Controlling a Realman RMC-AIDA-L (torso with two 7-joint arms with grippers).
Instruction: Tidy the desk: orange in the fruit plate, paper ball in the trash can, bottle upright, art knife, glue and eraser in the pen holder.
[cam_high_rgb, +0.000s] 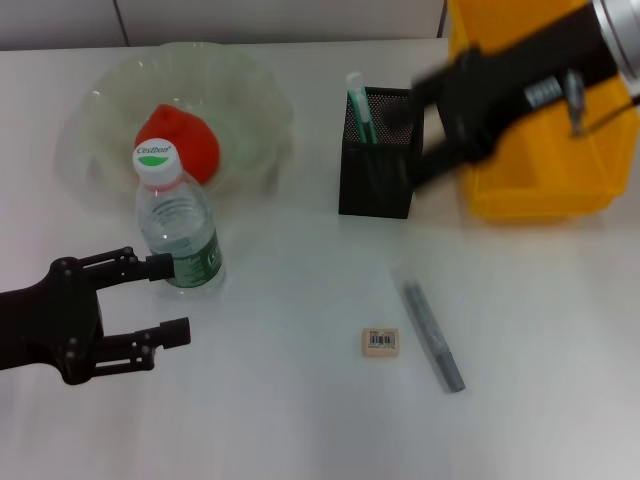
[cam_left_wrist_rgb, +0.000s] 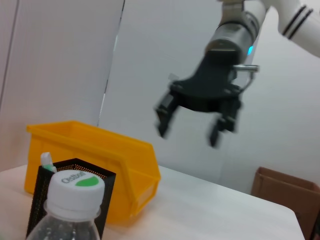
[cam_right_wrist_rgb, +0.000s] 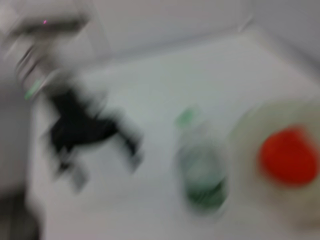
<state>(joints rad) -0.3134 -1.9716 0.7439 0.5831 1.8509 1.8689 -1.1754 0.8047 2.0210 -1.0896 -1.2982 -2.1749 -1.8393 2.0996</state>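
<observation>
The orange (cam_high_rgb: 180, 143) lies in the translucent fruit plate (cam_high_rgb: 250, 90) at the back left. The bottle (cam_high_rgb: 178, 222) stands upright in front of the plate. My left gripper (cam_high_rgb: 170, 298) is open and empty just left of the bottle's base, one finger almost touching the bottle. The glue stick (cam_high_rgb: 357, 105) stands in the black mesh pen holder (cam_high_rgb: 378, 165). My right gripper (cam_high_rgb: 418, 140) hangs open and empty above the holder's right side; it also shows in the left wrist view (cam_left_wrist_rgb: 192, 130). The eraser (cam_high_rgb: 380, 341) and the grey art knife (cam_high_rgb: 433, 335) lie on the desk. No paper ball shows.
A yellow bin (cam_high_rgb: 540, 190) stands at the back right, right of the pen holder; it also shows in the left wrist view (cam_left_wrist_rgb: 100, 150). The right wrist view shows the bottle (cam_right_wrist_rgb: 200, 172), the orange (cam_right_wrist_rgb: 287, 157) and my left gripper (cam_right_wrist_rgb: 85, 130).
</observation>
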